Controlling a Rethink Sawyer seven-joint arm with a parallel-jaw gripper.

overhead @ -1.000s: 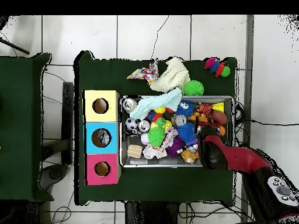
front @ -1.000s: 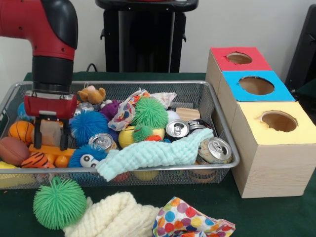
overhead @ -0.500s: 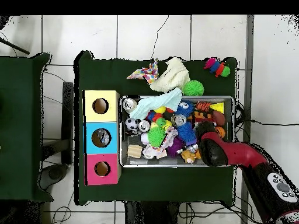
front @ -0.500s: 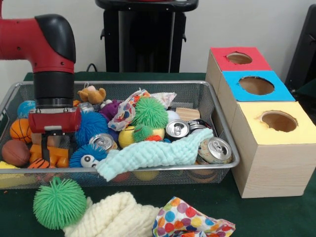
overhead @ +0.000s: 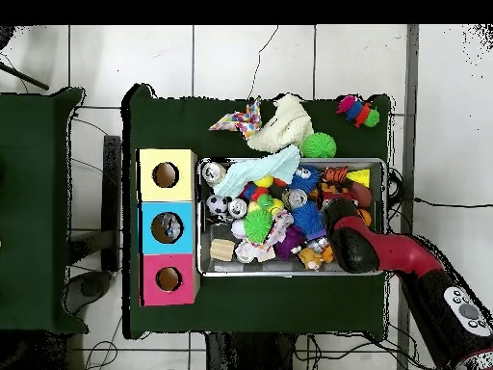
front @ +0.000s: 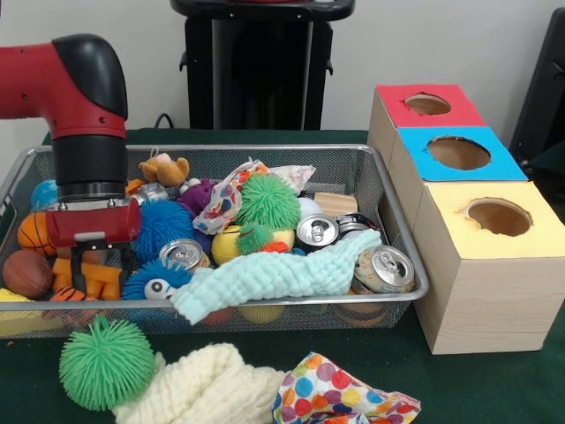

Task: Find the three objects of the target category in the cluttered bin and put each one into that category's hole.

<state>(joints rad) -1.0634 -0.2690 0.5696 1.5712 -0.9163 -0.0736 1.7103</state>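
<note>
End effector (front: 88,281) lowered into wire bin (front: 265,152) over orange toy (front: 97,278), probing clutter; fingers are open.

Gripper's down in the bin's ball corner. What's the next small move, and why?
Probably close the fingers to try a grasp: the gripper sits down among the orange toy, football and basketball, and its fingers are still open.
</note>
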